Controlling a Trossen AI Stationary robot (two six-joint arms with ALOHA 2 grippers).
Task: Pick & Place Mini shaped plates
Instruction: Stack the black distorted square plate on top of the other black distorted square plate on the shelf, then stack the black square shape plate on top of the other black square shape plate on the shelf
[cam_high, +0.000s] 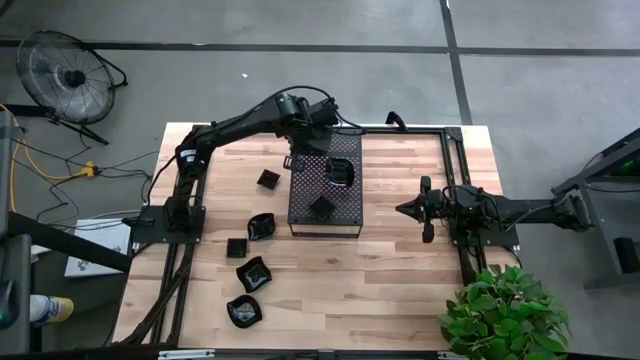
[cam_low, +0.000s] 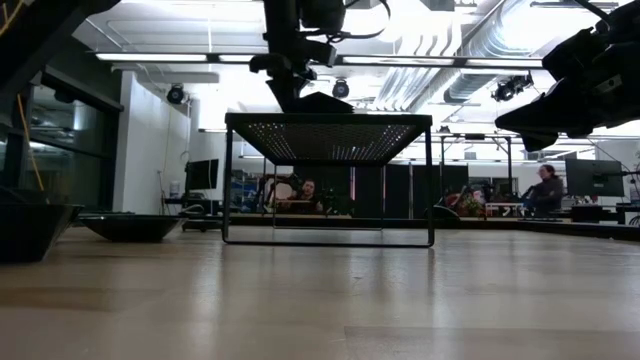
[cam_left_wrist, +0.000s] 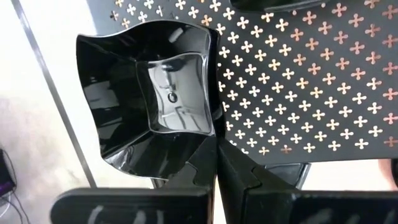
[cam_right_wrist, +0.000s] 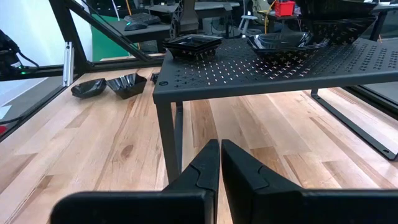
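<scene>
Plate (cam_left_wrist: 155, 99) | pinched by left gripper (cam_left_wrist: 214, 168) over tray (cam_high: 325, 190) corner | lower flat onto tray, clear of 2 plates | right gripper (cam_right_wrist: 219, 163) pressed together, idle

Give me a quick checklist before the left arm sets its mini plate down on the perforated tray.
1. Grip: left gripper shut on the wavy-edged plate at its rim: ok.
2. Position: held plate at the perforated tray far left corner, partly over its edge: not ok yet.
3. Free spot: two plates already sit on the tray, bare surface around them: ok.
4. Right gripper shut, parked beside the tray, apart from it: ok.
5. Plate's height above the tray: cannot tell.
</scene>
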